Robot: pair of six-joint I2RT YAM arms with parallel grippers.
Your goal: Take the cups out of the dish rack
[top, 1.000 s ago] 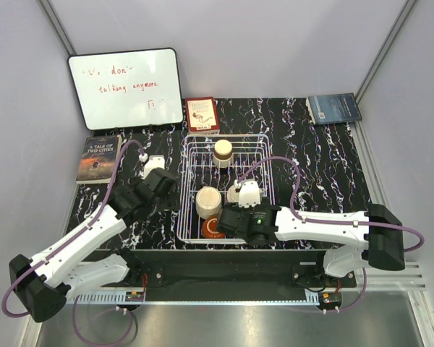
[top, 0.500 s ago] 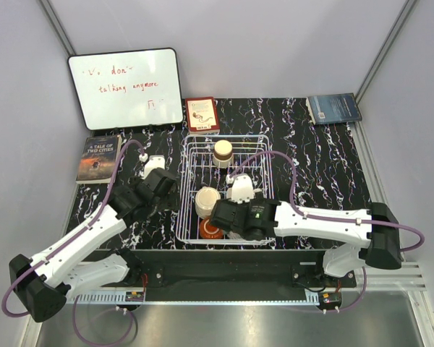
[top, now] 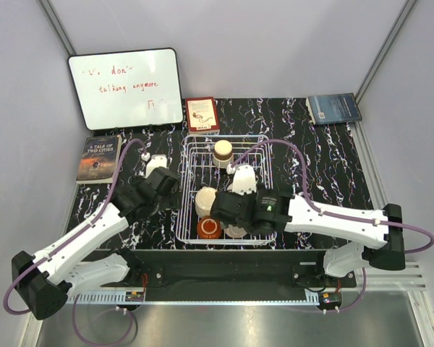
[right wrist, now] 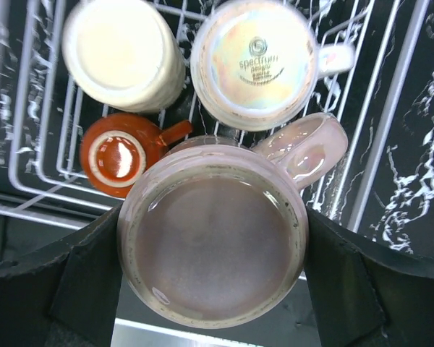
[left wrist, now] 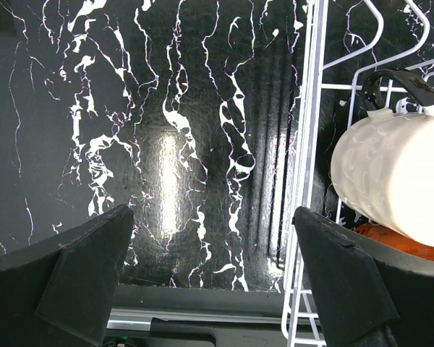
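Over the dish rack (top: 257, 153) my right gripper (right wrist: 213, 224) straddles the pink mug (right wrist: 217, 249); gripping, I cannot tell. Alongside, left gripper (left wrist: 210, 238) gapes.

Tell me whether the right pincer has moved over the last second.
Yes. The right pincer has shifted away from the dish rack's near rim, toward the rack's middle.

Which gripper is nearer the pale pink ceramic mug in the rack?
Right. The right gripper straddles the pale pink ceramic mug; the left gripper hangs over black marbled table outside the white wire rack.
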